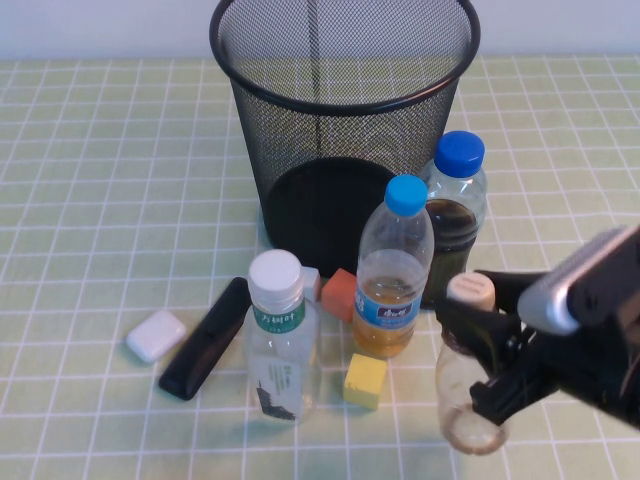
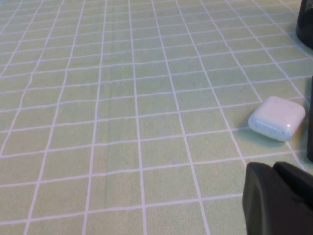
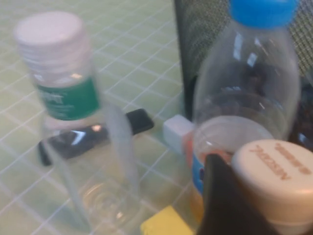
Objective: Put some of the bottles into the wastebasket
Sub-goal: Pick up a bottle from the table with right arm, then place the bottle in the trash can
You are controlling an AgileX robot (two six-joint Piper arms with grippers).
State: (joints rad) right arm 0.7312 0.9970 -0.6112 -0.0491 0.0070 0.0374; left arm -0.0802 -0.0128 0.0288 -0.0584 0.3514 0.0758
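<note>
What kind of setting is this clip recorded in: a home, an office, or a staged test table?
Most likely a staged tabletop test setup: a green checked tablecloth carries a wire-mesh wastebasket, toy-like blocks such as the yellow cube, and several bottles. The right gripper is shut on the short bottle; the left gripper is parked, shut.

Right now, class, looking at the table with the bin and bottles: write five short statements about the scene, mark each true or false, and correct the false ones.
1. The right tool is shut on the short bottle. True.
2. The wastebasket lies on its side. False: it stands upright.
3. The tall green-label bottle already sits inside the wastebasket. False: it stands on the table, in front of the bin.
4. A yellow block lies between the green-label bottle and the short bottle. True.
5. The left tool holds the white case. False: it is shut on nothing, with the case lying apart from it on the table.
</note>
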